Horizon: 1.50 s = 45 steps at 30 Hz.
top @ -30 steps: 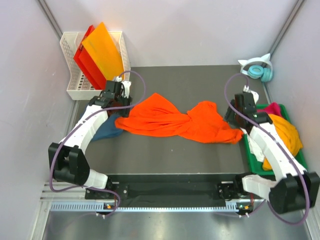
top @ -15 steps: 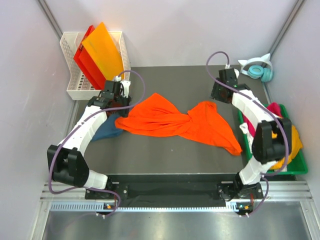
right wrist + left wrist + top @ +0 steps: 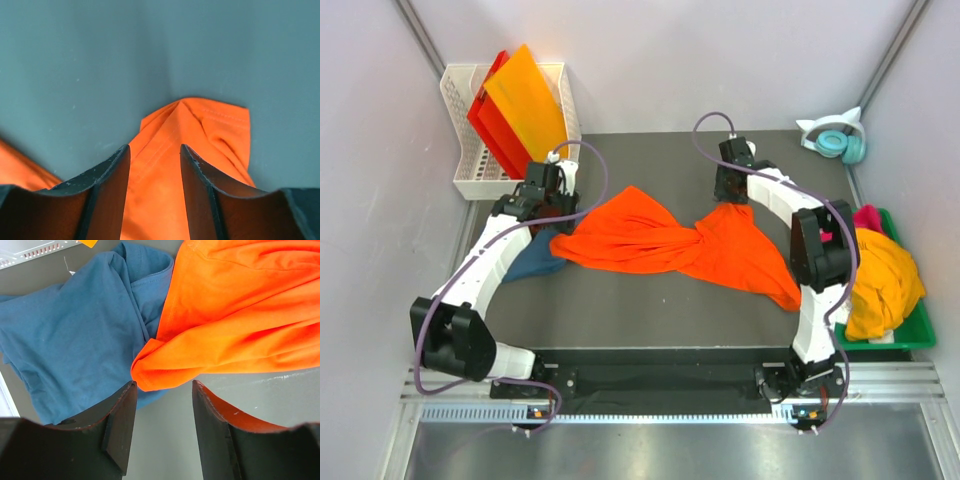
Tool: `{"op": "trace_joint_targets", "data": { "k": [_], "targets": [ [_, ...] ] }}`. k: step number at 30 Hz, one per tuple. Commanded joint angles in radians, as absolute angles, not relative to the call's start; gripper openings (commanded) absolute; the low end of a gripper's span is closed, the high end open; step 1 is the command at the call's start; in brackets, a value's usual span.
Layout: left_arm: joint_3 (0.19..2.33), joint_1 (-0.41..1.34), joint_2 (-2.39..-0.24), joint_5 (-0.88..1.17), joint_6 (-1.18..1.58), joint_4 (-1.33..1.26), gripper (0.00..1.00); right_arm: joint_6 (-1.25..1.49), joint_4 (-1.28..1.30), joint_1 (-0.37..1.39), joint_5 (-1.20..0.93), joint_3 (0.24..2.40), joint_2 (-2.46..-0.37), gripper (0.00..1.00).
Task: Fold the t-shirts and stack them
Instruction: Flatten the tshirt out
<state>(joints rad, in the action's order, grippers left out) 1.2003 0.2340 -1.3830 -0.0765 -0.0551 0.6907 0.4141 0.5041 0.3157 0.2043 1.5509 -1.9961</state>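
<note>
**Right arm swinging over to the orange shirt's far edge**

Since a second ago the right arm is leaving the green bin and reaching across the table, so the right gripper is now hanging over the far edge of the orange t-shirt. The left arm is barely shifting.

The top view is showing the orange shirt lying twisted across the middle of the table. The right wrist view is adding that the claw is spread, with a hemmed corner of the shirt lying between its fingers. The left wrist view is showing the left gripper also spread, its tips straddling a folded orange corner that is overlapping the teal-blue t-shirt.

The green bin is holding a yellow-orange t-shirt and a magenta t-shirt. The white basket is holding an orange sheet and a red sheet standing on edge.

The right arm is covering part of the bin, and the left arm is hiding most of the teal-blue shirt from above.
</note>
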Motion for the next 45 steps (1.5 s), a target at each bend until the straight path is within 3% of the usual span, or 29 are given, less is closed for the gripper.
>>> {"op": "trace_joint_targets", "data": {
  "k": [1,9,20,21,25,45],
  "targets": [
    [1.183,0.229,-1.351,-0.095,-0.061,0.673,0.53,0.402,0.492,0.311,0.242,1.62,-2.022,0.44],
    [1.18,0.229,-1.361,-0.087,-0.054,0.669,0.53,0.405,0.503,0.304,0.258,1.657,-2.098,0.43],
    [1.163,0.229,-1.364,-0.092,-0.058,0.664,0.52,0.433,0.526,0.296,0.262,1.649,-2.152,0.33],
    [1.163,0.229,-1.364,-0.089,-0.057,0.663,0.52,0.434,0.526,0.295,0.27,1.648,-2.151,0.31],
    [1.161,0.229,-1.362,-0.083,-0.054,0.663,0.52,0.442,0.503,0.295,0.287,1.606,-2.114,0.0],
    [1.114,0.229,-1.419,-0.097,-0.028,0.62,0.52,0.431,0.462,0.345,0.351,1.332,-1.66,0.0]
  ]
}}
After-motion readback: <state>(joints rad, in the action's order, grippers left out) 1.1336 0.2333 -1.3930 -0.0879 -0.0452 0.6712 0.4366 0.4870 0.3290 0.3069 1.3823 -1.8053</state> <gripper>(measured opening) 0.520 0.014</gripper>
